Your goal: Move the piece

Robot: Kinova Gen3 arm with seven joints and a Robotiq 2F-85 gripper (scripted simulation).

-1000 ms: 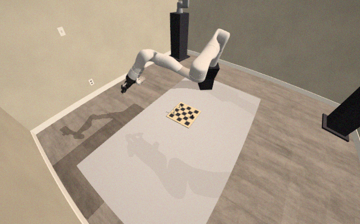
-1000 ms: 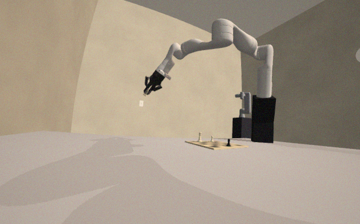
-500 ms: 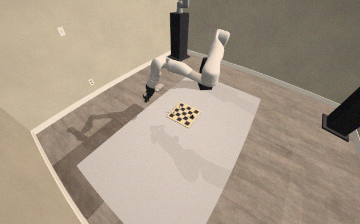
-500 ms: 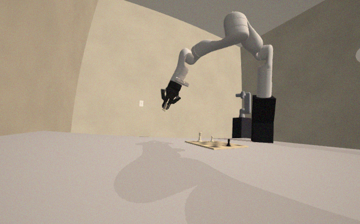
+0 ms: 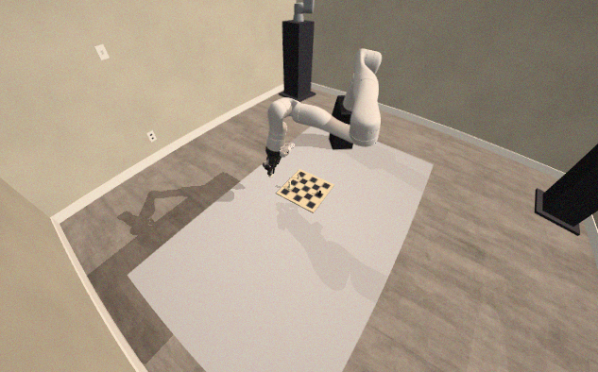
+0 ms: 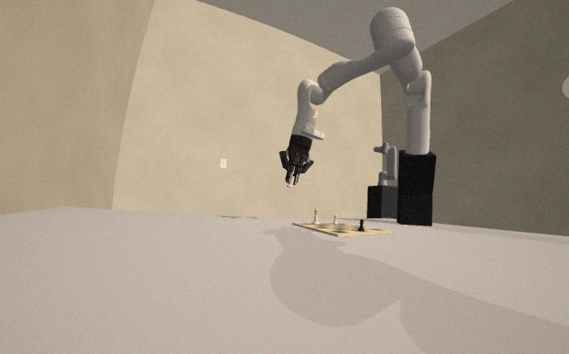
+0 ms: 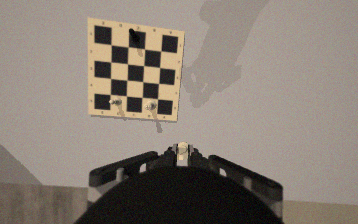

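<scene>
While the white arm (image 5: 327,124) bends down from its black pedestal (image 6: 415,189), the gripper (image 6: 291,181) hangs high in the air, beside the chessboard (image 5: 305,190) and not above it, pointing nearly straight down at the grey table top (image 5: 251,283). Its fingers (image 6: 296,176) are almost closed, with only a narrow gap. In the wrist view a pale tip shows between the two dark finger links, and in the exterior view a little pale end looks out under the dark links. Whether this is only the fingertips or a chess piece, and which kind of piece it would then be, cannot be told. The gripper is so well above the table and off the board, near the board's edge on the side of the two white pieces. On the board three pieces stand upright. A taller white piece (image 6: 315,216) and a shorter white piece (image 6: 334,219) stand in the row nearest to the gripper, with one square between them. A black pawn (image 6: 361,225) stands apart from them in the farthest row. The letters and digits on the board's edge are too small to read, so the squares cannot be named. The shadow of the arm (image 6: 329,278) falls across the table in front of the board.
</scene>
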